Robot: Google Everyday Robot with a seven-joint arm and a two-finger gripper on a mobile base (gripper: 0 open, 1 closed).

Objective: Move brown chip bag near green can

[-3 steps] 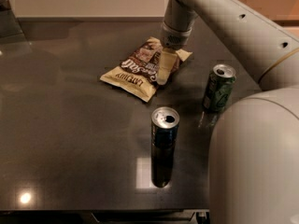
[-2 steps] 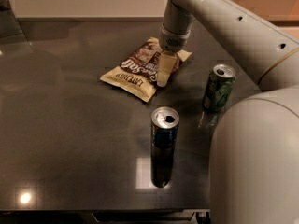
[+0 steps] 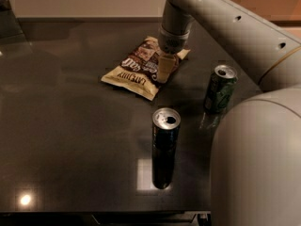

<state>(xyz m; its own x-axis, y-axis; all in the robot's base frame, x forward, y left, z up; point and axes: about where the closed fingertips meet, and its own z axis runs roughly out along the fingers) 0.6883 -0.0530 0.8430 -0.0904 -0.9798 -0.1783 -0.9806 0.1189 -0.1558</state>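
Note:
The brown chip bag lies flat on the dark table, left of centre at the back, with a dark brown middle and cream ends. My gripper comes straight down from the arm onto the bag's right part and touches it. The green can stands upright to the right of the bag, about a can's height away from it and apart from the gripper.
A taller dark blue-and-silver can stands upright in front of the bag, near the table's front edge. My arm's large pale body fills the lower right. The table's back edge runs along the wall.
The gripper and arm have shifted very slightly left over the bag. The bag has turned slightly, and both cans have not moved.

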